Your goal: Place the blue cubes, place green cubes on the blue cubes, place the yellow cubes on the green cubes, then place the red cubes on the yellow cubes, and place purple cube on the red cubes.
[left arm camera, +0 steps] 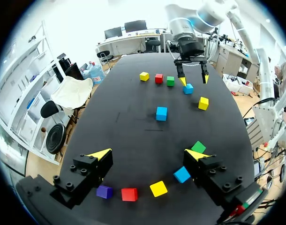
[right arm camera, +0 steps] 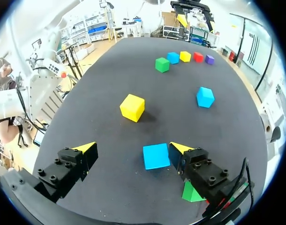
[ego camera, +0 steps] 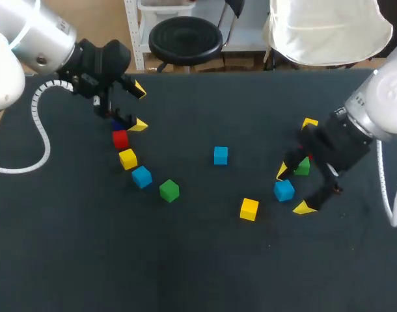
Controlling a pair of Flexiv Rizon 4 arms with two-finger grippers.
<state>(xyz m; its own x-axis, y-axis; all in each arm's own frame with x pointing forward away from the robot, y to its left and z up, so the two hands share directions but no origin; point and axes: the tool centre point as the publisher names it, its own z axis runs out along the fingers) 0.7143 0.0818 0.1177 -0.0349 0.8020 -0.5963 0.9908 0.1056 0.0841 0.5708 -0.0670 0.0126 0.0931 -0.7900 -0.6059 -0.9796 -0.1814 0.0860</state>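
Blue cube (ego camera: 284,190) at four o'clock on the desk (ego camera: 198,260) sits inside the open right tool (ego camera: 293,189); left tool (ego camera: 138,107) open too, nothing stacked yet.

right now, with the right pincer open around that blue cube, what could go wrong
1. The blue cube sits off centre in the open right pincer, close against one finger and far from the other, so closing may shove or twist it instead of gripping it squarely.
2. The green cube lies right by that same finger and could get knocked.
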